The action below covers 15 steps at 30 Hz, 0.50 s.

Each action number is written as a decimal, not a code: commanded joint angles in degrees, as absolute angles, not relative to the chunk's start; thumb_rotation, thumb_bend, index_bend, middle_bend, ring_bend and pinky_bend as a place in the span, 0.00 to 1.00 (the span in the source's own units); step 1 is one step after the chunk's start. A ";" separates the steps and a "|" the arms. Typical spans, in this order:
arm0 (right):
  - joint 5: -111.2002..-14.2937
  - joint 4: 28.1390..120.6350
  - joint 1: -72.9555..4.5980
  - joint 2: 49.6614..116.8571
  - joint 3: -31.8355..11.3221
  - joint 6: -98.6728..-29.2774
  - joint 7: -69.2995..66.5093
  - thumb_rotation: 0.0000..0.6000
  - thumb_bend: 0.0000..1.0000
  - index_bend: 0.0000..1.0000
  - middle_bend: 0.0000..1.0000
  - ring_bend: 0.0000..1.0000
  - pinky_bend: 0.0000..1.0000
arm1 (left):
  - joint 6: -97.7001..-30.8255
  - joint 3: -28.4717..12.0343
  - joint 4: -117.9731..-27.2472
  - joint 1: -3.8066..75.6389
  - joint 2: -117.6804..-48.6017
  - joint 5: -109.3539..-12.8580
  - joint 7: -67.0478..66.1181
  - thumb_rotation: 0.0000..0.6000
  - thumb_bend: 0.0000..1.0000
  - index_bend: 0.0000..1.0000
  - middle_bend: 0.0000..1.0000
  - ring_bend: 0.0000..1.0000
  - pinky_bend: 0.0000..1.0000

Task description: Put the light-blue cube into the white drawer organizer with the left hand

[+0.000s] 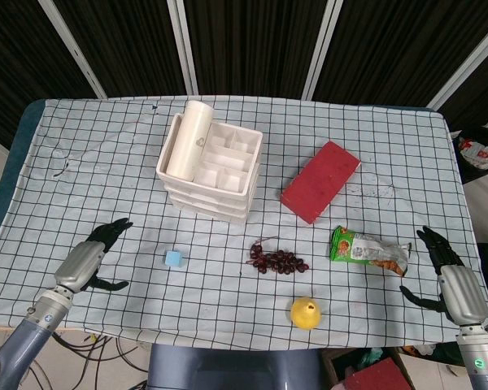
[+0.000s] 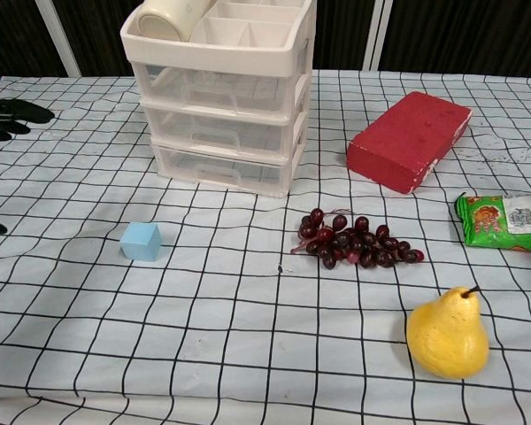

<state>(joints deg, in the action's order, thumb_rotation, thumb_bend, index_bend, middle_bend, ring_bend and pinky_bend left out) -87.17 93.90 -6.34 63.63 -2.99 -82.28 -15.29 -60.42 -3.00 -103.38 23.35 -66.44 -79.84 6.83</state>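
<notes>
The light-blue cube [image 1: 174,259] [image 2: 141,241] lies on the checked cloth in front of the white drawer organizer [image 1: 209,166] [image 2: 219,103], whose top tray has open compartments. My left hand [image 1: 90,255] hovers near the table's front left, well to the left of the cube, fingers spread and empty; in the chest view only its dark fingertips [image 2: 13,114] show at the left edge. At the front right corner my right hand [image 1: 453,280] is open and holds nothing.
A cream cylinder [image 1: 188,138] lies in the organizer's top tray. A red brick [image 1: 320,180] sits to the right, dark grapes [image 1: 277,261] and a yellow pear [image 1: 306,312] in front, a green snack packet [image 1: 368,249] near the right hand.
</notes>
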 commanded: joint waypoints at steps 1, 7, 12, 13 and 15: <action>-87.09 93.98 -6.36 63.61 -3.03 -82.21 -15.45 1.00 0.15 0.00 0.00 0.00 0.15 | -59.31 -4.70 -104.17 24.88 -67.44 -77.56 5.07 1.00 0.15 0.00 0.37 0.34 0.35; -86.52 94.17 -6.49 63.55 -3.21 -81.72 -16.18 1.00 0.15 0.00 0.00 0.00 0.15 | -56.17 -8.61 -104.84 28.88 -71.39 -69.27 0.67 1.00 0.24 0.00 0.75 0.73 0.64; -86.18 94.46 -6.55 63.42 -3.30 -81.40 -16.80 1.00 0.15 0.00 0.00 0.00 0.15 | -53.76 -11.53 -103.57 32.63 -75.80 -61.84 -1.99 1.00 0.25 0.00 0.81 0.78 0.68; -86.10 94.52 -6.55 63.39 -3.32 -81.35 -16.98 1.00 0.15 0.00 0.00 0.00 0.15 | -53.07 -12.14 -103.15 33.55 -76.96 -60.01 -2.27 1.00 0.25 0.00 0.81 0.78 0.68; -86.00 94.59 -6.56 63.34 -3.36 -81.28 -17.19 1.00 0.15 0.00 0.00 0.00 0.15 | -52.20 -12.92 -102.60 34.76 -78.36 -57.73 -2.59 1.00 0.25 0.00 0.81 0.79 0.68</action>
